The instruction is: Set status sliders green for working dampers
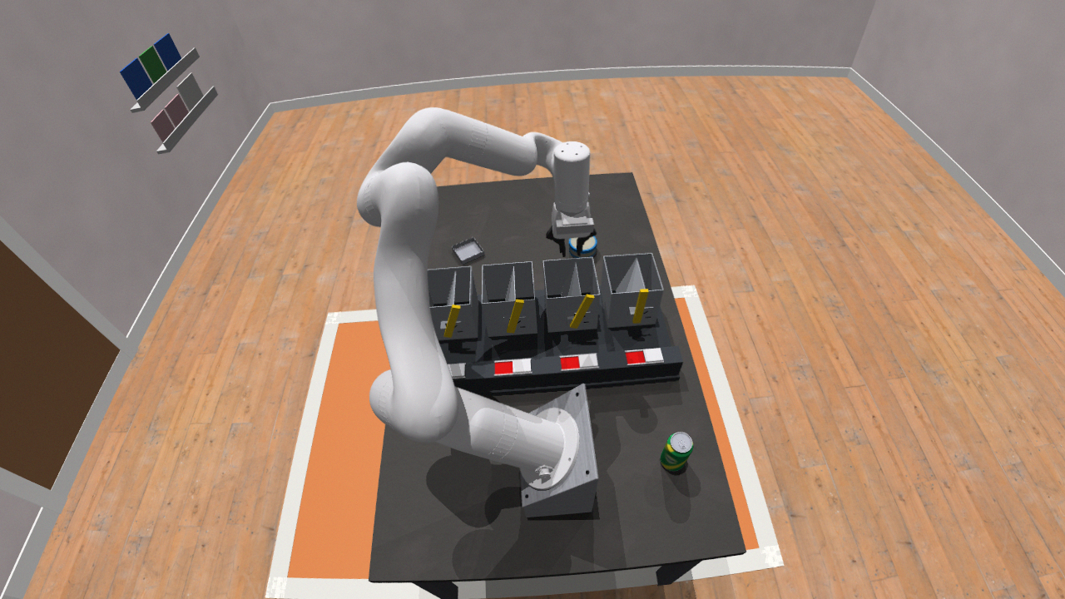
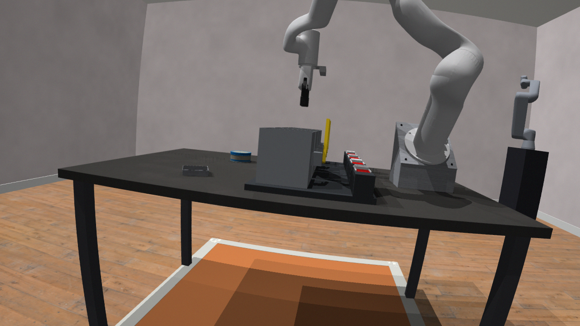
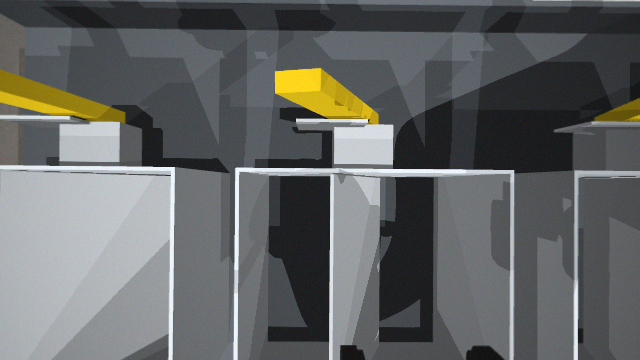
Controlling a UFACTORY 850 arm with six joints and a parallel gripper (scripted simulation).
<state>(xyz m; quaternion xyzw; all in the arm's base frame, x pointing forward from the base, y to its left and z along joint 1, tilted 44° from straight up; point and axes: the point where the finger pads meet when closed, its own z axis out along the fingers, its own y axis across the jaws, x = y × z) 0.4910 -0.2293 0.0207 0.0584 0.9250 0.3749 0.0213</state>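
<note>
Four grey duct dampers stand in a row on a black base: first (image 1: 449, 286), second (image 1: 507, 281), third (image 1: 570, 277) and fourth (image 1: 632, 274). Each has a yellow lever in front; the third lever (image 1: 582, 311) is tilted. The second slider (image 1: 512, 366), third slider (image 1: 578, 362) and fourth slider (image 1: 644, 356) show red. The first slider (image 1: 461, 370) is mostly hidden by my arm. My gripper (image 1: 582, 240) hangs high above the third damper, part open and empty; it also shows in the side view (image 2: 304, 99). The wrist view shows my fingertips over one damper's mouth (image 3: 372, 250).
A blue round tin (image 1: 585, 245) lies further back than the gripper, behind the dampers. A small grey tray (image 1: 468, 250) lies behind the first damper. A green can (image 1: 676, 452) stands front right. The arm's grey base block (image 1: 558, 462) sits in front of the sliders.
</note>
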